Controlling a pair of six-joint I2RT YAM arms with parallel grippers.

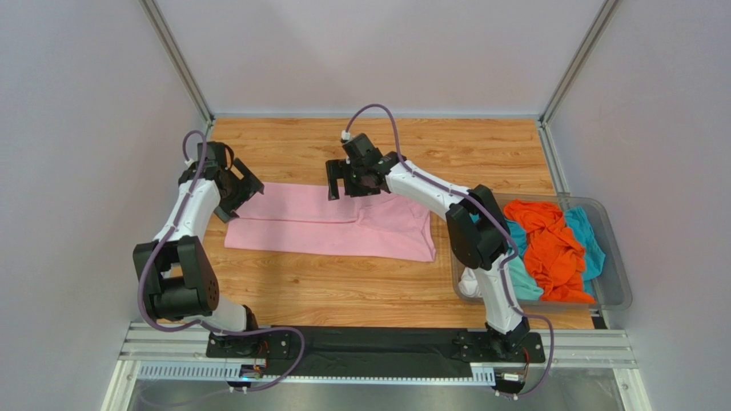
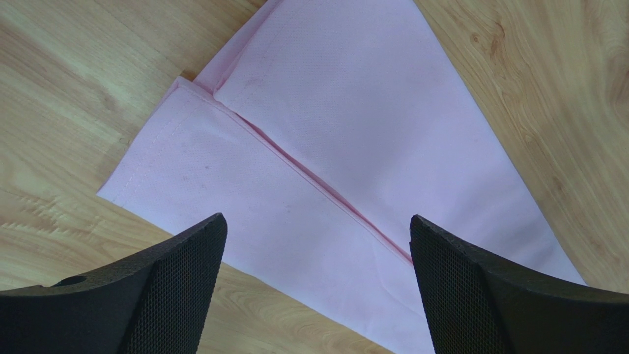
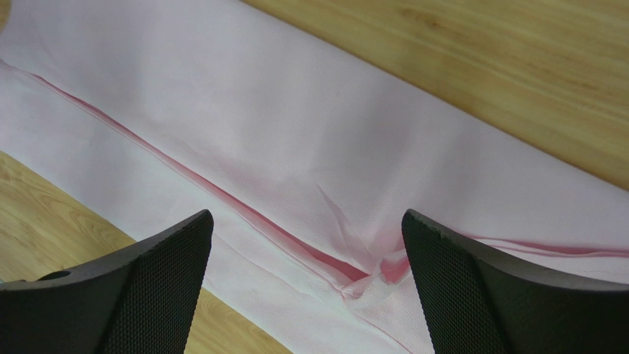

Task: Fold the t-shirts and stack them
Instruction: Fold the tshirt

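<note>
Top view, pink t-shirt (image 1: 330, 224): it lies flat on the bench (image 1: 360, 287), left of the middle, folded into a long band. Its long axis goes from left to right, and the right end sits a little nearer to the arm bases and is wider than the left end.
Top view, left end effector (image 1: 240, 193): over the left short end of the pink t-shirt, fingers apart.
Top view, right end effector (image 1: 337, 188): over the far long edge of the band, about at half of its length, fingers apart.
Top view, clear bin (image 1: 613, 257): on the right side of the bench, near the right end of the pink t-shirt. Inside are an orange t-shirt (image 1: 549, 240) in the middle, teal cloth (image 1: 590, 240) on both sides of it, and white cloth (image 1: 470, 285) in the near left corner.
Left wrist view, pink t-shirt (image 2: 339, 96): a corner of the band is below the two black fingers. One folded edge runs diagonally across it, from the upper left to the lower right.
Left wrist view, left end effector (image 2: 316, 228): spread wide and gripping no cloth.
Right wrist view, pink t-shirt (image 3: 295, 110): it crosses the whole picture as a band, with a long crease and small wrinkles between the fingers.
Right wrist view, right end effector (image 3: 306, 221): spread wide and gripping no cloth. Whether the fingertips touch the shirt, I cannot tell.
</note>
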